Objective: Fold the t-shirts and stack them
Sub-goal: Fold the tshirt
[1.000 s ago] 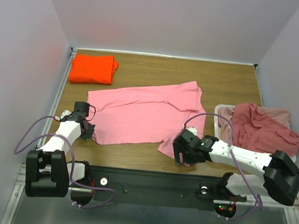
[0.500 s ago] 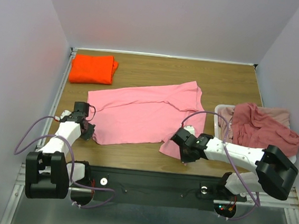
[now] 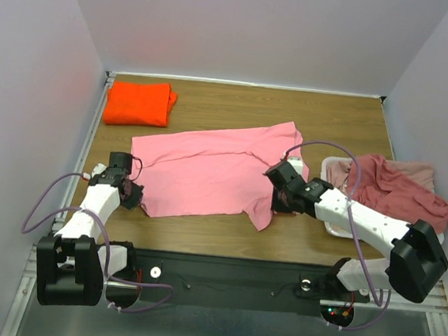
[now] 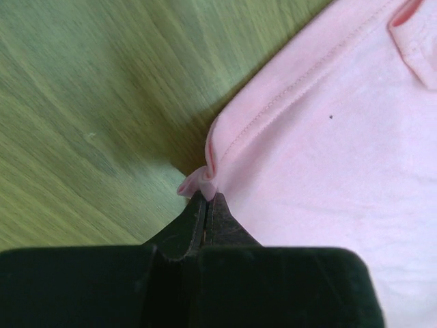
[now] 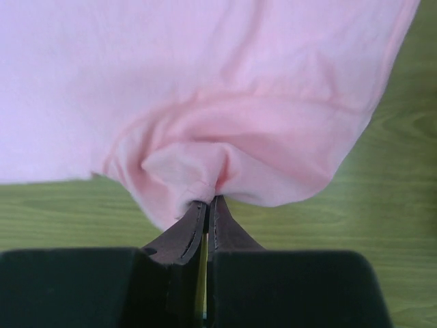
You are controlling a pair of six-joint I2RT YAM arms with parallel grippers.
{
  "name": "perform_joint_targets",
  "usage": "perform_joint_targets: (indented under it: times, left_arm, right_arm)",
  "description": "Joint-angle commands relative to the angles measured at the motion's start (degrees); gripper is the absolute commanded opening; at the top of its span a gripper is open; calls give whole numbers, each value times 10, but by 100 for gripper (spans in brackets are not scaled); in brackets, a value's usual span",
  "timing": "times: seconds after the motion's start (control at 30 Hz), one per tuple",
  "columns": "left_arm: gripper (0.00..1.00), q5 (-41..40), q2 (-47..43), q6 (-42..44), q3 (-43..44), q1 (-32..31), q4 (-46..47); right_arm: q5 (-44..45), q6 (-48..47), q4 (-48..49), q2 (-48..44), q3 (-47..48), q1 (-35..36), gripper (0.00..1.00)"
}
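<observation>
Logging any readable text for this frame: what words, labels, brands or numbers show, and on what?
None: no readable text in any view.
The pink t-shirt, the orange t-shirt, the heaped shirts and the white tray show no print, tag text or logo.
The arm housings show no legible marking at this size.

Lab test cell: bare white walls (image 3: 253,28) enclosing wooden table (image 3: 332,115), black mounting rail (image 3: 222,273).
</observation>
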Motion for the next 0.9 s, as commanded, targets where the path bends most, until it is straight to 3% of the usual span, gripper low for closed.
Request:
perform_joint_targets:
  times: [0.0, 0.87]
  left_arm:
    - [0, 22, -1, 20, 33, -2, -2]
    - [0, 32, 164, 46, 191, 17, 18]
  right_arm:
    - [31, -37, 23, 4, 65, -39, 0]
    - [29, -130, 74, 190, 302, -172, 0]
